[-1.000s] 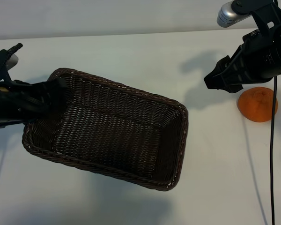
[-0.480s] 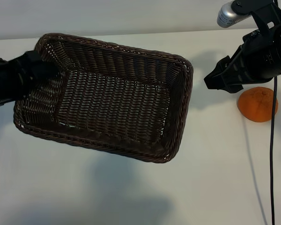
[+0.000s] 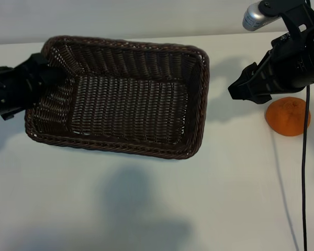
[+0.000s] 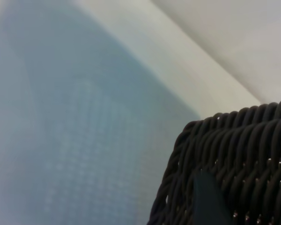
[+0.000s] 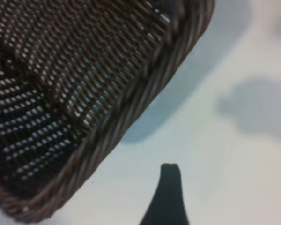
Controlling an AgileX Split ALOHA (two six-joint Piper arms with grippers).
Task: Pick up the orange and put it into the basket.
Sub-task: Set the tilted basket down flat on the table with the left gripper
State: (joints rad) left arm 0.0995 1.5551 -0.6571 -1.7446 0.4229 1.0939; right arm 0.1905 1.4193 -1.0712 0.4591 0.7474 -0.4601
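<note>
The orange (image 3: pixel 288 116) lies on the white table at the right, clear of the basket. The dark brown wicker basket (image 3: pixel 200 104) hangs above the table and casts a shadow below itself. My left gripper (image 3: pixel 48 78) is shut on the basket's left rim. In the left wrist view one dark finger (image 4: pixel 207 202) lies against the weave of the basket (image 4: pixel 239 140). My right gripper (image 3: pixel 244 90) hovers open and empty, just up and left of the orange. The right wrist view shows one of its fingers (image 5: pixel 169 187) over bare table, beside the basket's corner (image 5: pixel 131 108).
A black cable (image 3: pixel 305 172) hangs from the right arm down past the orange. The table's far edge (image 3: pixel 146 37) runs along the back. Bare white tabletop lies in front of the basket.
The left gripper has carried the basket up and toward the back and swung it round, so its long side now lies nearly level across the view. The right arm and the orange have not moved.
</note>
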